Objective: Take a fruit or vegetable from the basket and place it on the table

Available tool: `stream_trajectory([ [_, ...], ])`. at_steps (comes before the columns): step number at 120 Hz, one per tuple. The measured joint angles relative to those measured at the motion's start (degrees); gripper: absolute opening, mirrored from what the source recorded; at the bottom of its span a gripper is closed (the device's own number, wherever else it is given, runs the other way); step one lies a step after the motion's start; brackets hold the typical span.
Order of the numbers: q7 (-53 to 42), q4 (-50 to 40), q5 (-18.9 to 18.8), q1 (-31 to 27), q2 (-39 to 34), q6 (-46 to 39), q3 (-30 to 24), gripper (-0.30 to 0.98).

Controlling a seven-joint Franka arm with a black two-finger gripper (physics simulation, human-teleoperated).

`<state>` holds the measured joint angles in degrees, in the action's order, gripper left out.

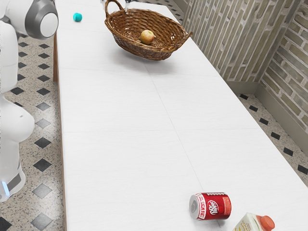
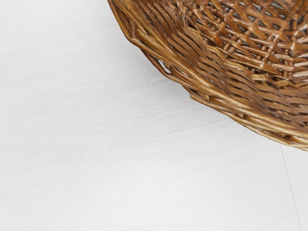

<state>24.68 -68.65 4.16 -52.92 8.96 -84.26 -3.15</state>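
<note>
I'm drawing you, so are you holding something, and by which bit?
I can't tell: my hand is mostly cut off, near the handle of the basket. The round fruit or vegetable isn't held; it's in the basket.

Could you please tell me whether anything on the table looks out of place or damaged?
The red soda can lies on its side, its silver end facing the exterior view's left; a can would normally stand upright. I see no spill or clear damage around it.
</note>
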Motion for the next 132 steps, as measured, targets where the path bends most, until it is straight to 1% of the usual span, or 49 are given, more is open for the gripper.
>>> stream_trajectory([
  [11,-9.29,0.97,-0.49,-1.68,3.73,-6.49,0.08,0.69],
  [27,-21.09,1.5,-0.63,-1.32,8.25,-18.66,-1.36,0.69],
  [45,-31.61,1.37,-0.45,-1.66,12.22,-26.09,-1.38,0.69],
  [78,-45.65,1.48,-0.38,-1.65,14.72,-33.38,-1.45,0.69],
  [86,-48.18,1.48,-0.41,-1.3,14.81,-34.35,-2.59,0.69],
  [101,-52.15,0.95,-0.42,1.17,14.95,-35.56,-3.68,0.69],
  [132,-57.68,-2.66,0.12,3.54,14.45,-36.55,-3.81,0.69],
])
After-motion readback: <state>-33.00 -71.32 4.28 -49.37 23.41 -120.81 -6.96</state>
